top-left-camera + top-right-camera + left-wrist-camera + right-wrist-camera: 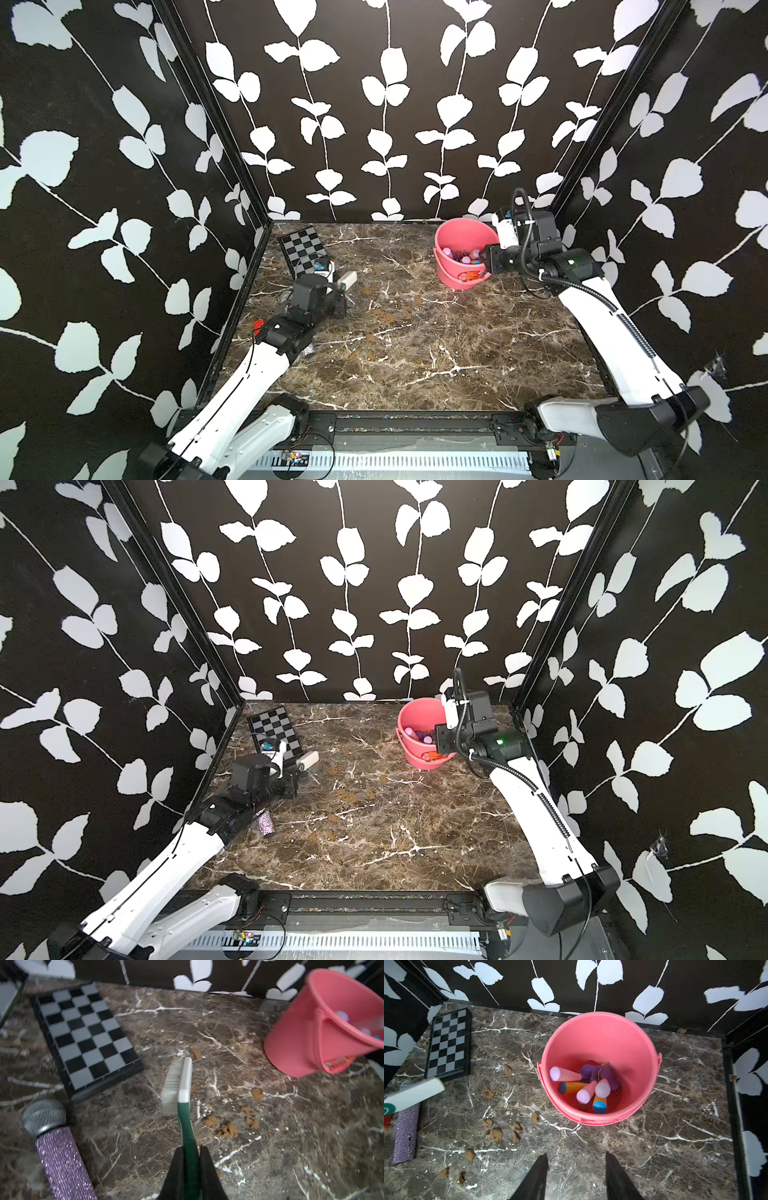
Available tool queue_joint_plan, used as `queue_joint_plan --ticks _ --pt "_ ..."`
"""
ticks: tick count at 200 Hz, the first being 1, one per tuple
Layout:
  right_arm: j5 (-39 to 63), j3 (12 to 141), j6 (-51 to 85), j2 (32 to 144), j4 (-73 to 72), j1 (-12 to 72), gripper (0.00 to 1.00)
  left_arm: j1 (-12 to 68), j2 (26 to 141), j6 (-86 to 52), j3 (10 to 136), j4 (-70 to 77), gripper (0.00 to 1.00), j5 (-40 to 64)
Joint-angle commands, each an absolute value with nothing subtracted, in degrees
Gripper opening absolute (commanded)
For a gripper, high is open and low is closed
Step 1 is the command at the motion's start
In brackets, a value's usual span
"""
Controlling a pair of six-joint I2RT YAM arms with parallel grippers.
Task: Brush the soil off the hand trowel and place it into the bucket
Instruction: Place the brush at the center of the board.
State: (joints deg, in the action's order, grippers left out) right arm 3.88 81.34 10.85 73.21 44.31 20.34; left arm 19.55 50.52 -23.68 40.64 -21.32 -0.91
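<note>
The right fingers (533,1178) are apart by the bucket (591,1028); lift them straight up. The left fingers (172,1174) clamp the brush (184,1084).

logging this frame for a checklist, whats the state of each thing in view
left gripper: shut on the brush
brush: held by its green handle
right gripper: open, empty, over the bucket
bucket: upright, handle down, toy tools inside
soil: loose clumps scattered on the table
chessboard: lying flat
microphone: lying on its side
</note>
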Motion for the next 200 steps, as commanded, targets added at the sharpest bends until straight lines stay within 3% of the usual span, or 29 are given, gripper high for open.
queue_joint_plan --ticks 1,40,105,166,200 --pt "5.4 75.7 14.0 70.8 37.2 22.2 0.45 12.0 50.1 -37.7 35.1 -9.9 0.0 9.2" --pt "6.0 65.8 16.9 68.2 32.1 25.3 0.45 10.7 57.4 -45.4 32.4 2.2 0.0 7.2" --pt "5.5 64.2 17.5 71.6 31.5 28.6 0.46 12.0 74.9 -56.6 32.5 21.7 0.0 8.4" --pt "4.9 63.2 17.6 73.2 30.8 30.0 0.46 14.7 85.8 -64.2 33.1 28.3 0.0 8.3" --pt "4.1 62.8 17.3 73.3 31.0 30.1 0.46 14.7 87.5 -65.1 31.8 29.0 0.08 8.2"
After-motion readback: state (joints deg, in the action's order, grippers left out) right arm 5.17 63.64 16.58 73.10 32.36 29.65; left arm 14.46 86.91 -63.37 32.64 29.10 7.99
